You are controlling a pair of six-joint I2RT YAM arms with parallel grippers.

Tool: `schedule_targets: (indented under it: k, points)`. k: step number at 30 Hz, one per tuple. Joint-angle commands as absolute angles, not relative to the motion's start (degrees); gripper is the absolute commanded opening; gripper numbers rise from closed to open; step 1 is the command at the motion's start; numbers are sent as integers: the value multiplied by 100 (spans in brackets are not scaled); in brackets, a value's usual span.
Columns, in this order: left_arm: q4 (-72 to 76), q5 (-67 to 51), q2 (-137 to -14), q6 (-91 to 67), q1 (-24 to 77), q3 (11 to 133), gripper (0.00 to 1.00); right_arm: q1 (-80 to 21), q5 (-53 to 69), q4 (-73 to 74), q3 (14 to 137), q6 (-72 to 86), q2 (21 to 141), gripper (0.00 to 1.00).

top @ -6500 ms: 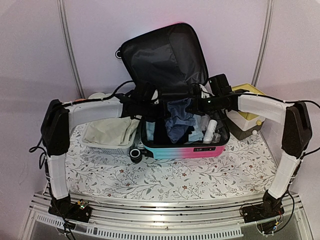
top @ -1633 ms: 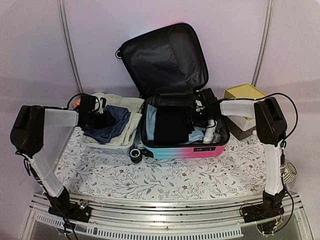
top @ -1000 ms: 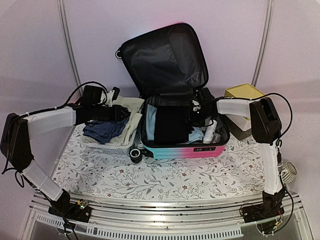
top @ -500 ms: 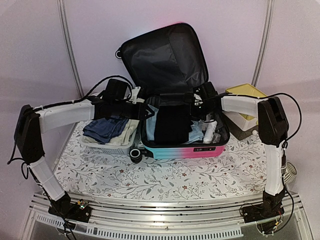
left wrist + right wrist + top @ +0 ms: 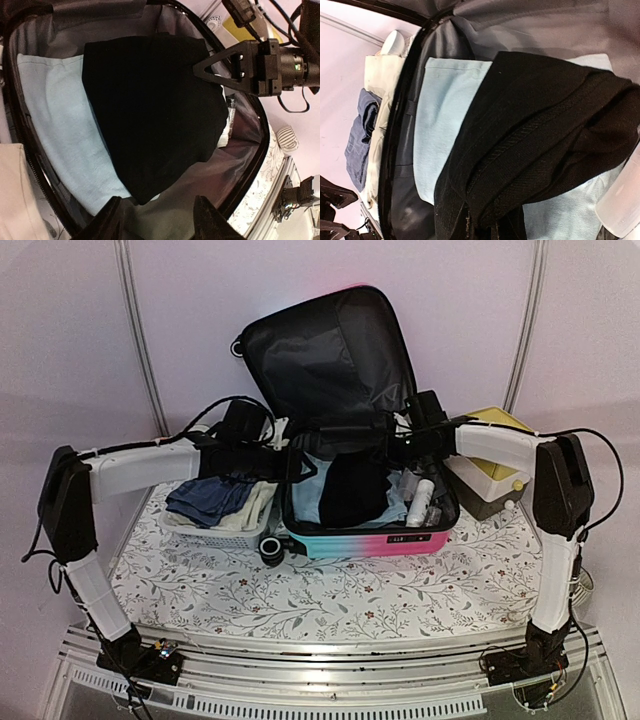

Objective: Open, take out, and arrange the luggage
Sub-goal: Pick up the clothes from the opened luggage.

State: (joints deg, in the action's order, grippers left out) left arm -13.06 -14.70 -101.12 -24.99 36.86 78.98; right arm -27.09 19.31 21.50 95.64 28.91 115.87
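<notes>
The bench (image 5: 330,590) is lit softly and evenly from above, a pink glow is caught on the top edge of the luggage (image 5: 330,350), detail is lost in the black garment (image 5: 150,110), and the left pincer (image 5: 159,215) is rendered as a blurred silhouette

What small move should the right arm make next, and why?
Probably raise the right claw straight up. It is shut on one edge of the black cloth, which is bunched there but mostly lies on the blue cloth inside the luggage, so it seems not yet clear of the rim.
</notes>
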Motion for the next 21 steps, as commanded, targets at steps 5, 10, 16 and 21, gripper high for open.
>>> schedule_targets:
  k: [5,10,16,21]
  points:
    - [-1547,-1670,-11020,-2863,3842,8750,52,-2612,1454,2241,9137,3162,11197,3]
    - [-1949,-1422,-11864,-2990,3956,9543,58,-2605,1019,2301,8572,3304,11071,4]
    - [-2384,-1045,-12521,-3228,4007,10176,60,-2594,897,2279,8271,3275,11241,3]
    - [-2635,-698,-12911,-3383,4008,10433,60,-2603,867,2188,8146,3245,11270,3]
